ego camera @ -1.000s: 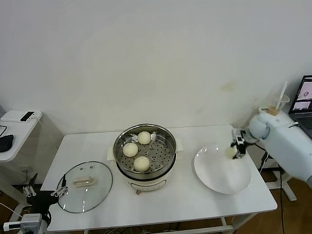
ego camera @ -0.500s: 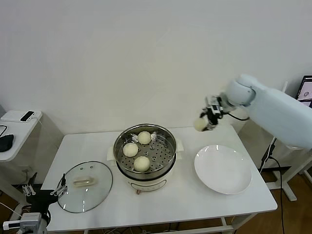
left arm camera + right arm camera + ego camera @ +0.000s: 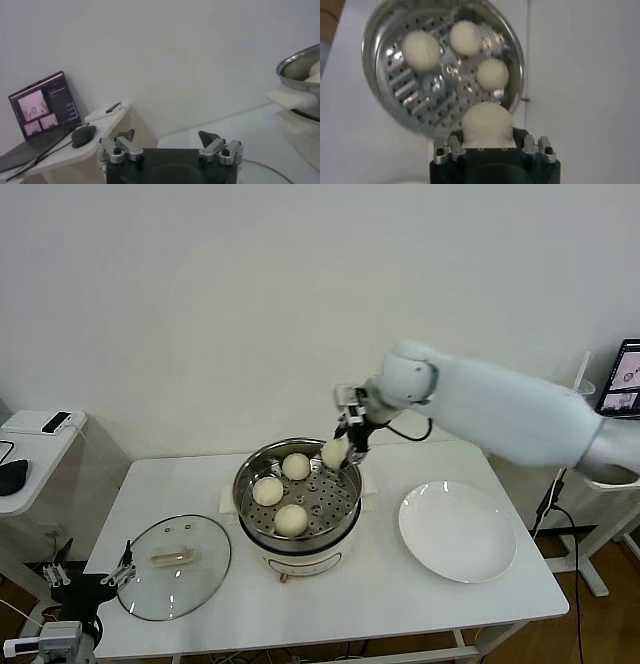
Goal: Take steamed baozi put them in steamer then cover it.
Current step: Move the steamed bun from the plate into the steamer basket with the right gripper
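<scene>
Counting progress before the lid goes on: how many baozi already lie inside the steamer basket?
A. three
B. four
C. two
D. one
A: three baozi lie in the steamer; the fourth baozi is held in the right claw above its rim.

Cream-white round dough buns [image 3: 291, 518] are showing pale against the shiny silver perforated steel steamer basket [image 3: 249, 526]. The flat round plate [image 3: 457, 531] is gleaming plain white, the clear glass lid [image 3: 176, 553] is carrying its cream handle.
</scene>
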